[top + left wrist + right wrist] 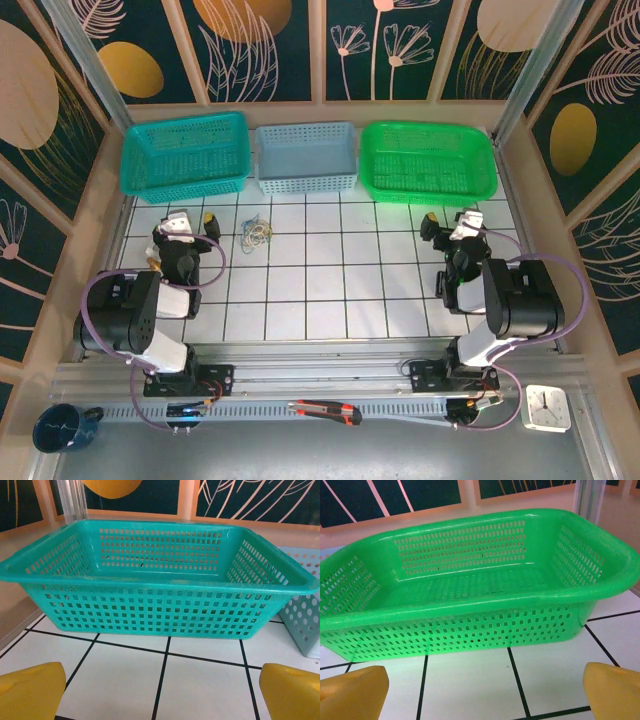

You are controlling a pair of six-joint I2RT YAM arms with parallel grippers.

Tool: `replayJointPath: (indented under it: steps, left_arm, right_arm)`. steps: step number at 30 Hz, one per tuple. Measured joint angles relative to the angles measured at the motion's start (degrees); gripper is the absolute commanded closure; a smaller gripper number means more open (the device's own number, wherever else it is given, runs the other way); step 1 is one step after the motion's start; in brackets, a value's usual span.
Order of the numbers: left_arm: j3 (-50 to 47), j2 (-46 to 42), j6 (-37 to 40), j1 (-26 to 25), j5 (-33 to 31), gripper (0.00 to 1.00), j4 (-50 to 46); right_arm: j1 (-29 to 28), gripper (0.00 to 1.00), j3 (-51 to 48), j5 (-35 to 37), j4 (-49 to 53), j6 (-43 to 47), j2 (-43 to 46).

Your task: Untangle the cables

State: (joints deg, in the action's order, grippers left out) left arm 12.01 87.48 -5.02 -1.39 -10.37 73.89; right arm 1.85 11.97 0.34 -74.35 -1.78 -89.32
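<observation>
Left jaws wide before teal basket [165,615]; from above, cables [257,234] nearby.

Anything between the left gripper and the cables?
Nothing. In the top view, the stretch from the left gripper to the cables is bare white tile.

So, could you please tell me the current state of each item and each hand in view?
cables: tangled in one bundle, lying on the table, not held
left hand: open, holding nothing
right hand: open, holding nothing
teal basket: upright, empty
blue-grey basket: upright, looks empty
green basket: upright, empty
mug: upright
</observation>
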Motion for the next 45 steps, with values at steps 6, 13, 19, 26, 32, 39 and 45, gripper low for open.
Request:
replayJointPath:
  steps: [6,13,19,26,32,39,45]
  left_arm:
    - [0.00,0.00,0.33,0.00,0.15,0.01,-0.02]
    - [0.00,0.00,0.24,0.00,-0.90,0.01,0.00]
    - [0.00,0.00,-0.15,0.00,-2.73,0.01,0.02]
    - [0.00,0.00,-0.20,0.00,-3.63,0.01,0.02]
    - [0.00,0.00,-0.22,0.00,-3.63,0.01,0.02]
    - [0.00,0.00,-0.57,0.00,-3.80,0.01,0.02]
    - [0.00,0.00,-0.59,0.00,-3.82,0.01,0.02]
  right_arm:
    - [0.07,0.01,0.02,-1.95,0.04,0.00,0.00]
    - [0.07,0.01,0.02,-2.01,0.04,0.00,0.00]
    - [0.07,0.01,0.02,-2.14,0.04,0.00,0.00]
    - [0.07,0.01,0.02,-2.23,0.07,0.00,0.00]
    - [0.07,0.01,0.02,-2.38,0.04,0.00,0.00]
    - [0.07,0.01,0.02,-2.38,0.04,0.00,0.00]
    - [0.07,0.01,0.02,-2.38,0.04,0.00,0.00]
